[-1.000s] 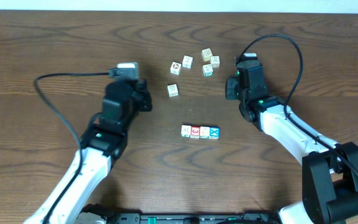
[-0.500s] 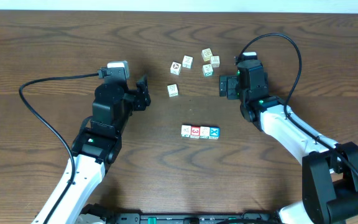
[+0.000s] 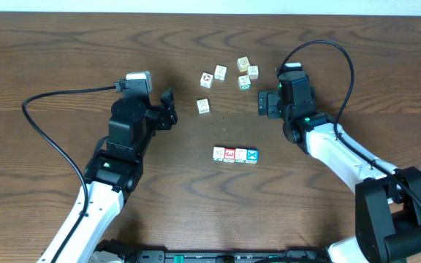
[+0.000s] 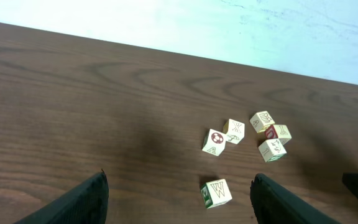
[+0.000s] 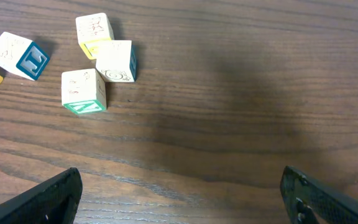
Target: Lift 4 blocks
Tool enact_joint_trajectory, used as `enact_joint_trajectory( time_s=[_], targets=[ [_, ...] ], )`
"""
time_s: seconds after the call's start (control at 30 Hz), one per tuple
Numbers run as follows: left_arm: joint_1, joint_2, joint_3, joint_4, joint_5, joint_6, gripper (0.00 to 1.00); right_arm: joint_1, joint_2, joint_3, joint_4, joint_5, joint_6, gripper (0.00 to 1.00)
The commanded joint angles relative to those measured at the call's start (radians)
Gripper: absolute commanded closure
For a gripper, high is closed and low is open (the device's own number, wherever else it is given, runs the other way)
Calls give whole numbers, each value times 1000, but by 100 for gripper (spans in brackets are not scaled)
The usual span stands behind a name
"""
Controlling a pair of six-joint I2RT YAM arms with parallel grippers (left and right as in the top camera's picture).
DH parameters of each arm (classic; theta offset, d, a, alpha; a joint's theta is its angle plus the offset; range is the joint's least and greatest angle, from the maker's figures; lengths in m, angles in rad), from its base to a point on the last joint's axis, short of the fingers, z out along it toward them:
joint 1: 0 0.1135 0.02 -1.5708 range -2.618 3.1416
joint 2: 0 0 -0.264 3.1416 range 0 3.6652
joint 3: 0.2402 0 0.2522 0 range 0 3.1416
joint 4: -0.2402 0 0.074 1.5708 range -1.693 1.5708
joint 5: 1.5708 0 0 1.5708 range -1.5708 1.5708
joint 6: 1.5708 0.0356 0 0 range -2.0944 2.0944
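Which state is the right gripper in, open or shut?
Open: the right gripper shows its fingers far apart at the wrist view's lower corners, nothing between them.

L gripper (image 3: 170, 109), R gripper (image 3: 263, 103) open, prob. hovering.

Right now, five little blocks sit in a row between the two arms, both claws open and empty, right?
Not five: the overhead view shows a row of four blocks. The rest holds: the left claw and the right claw are open and empty.
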Motion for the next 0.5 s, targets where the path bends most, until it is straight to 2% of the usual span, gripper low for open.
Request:
enact_joint_trajectory(
  time_s=[0.0, 0.47],
  targets=[
    [4, -10, 24, 2, -9, 6, 26, -6, 0, 15, -2, 16, -10, 1],
    [6, -12, 24, -21, -10, 6, 26, -5, 0, 15, -2, 16, -10, 1]
  ],
)
